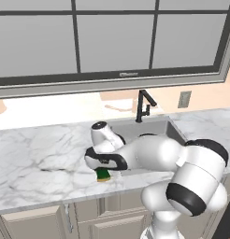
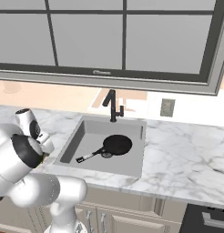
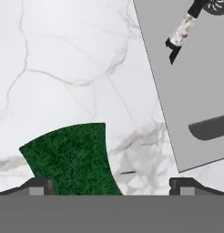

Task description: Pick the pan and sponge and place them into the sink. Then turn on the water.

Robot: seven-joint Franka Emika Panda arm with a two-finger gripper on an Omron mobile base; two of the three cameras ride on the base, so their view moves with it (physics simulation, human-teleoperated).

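Note:
The sponge (image 1: 103,176), green on top with a yellow base, lies on the marble counter left of the sink (image 1: 156,127). My gripper (image 1: 104,171) hangs just above it, pointing down. In the hand view the sponge (image 3: 70,157) sits between the two fingertips (image 3: 38,185), closer to the left one, and the gripper (image 3: 111,186) is open with nothing gripped. The black pan (image 2: 116,144) rests inside the sink (image 2: 82,136), its long handle (image 2: 89,157) pointing toward the front left corner. No water shows at the black faucet (image 2: 112,104).
White marble countertop (image 1: 37,158) stretches left of the sponge and also right of the sink (image 2: 186,154). A window and its sill run behind the faucet (image 1: 144,105). An outlet (image 2: 167,108) is on the back wall. Cabinet fronts lie below the counter edge.

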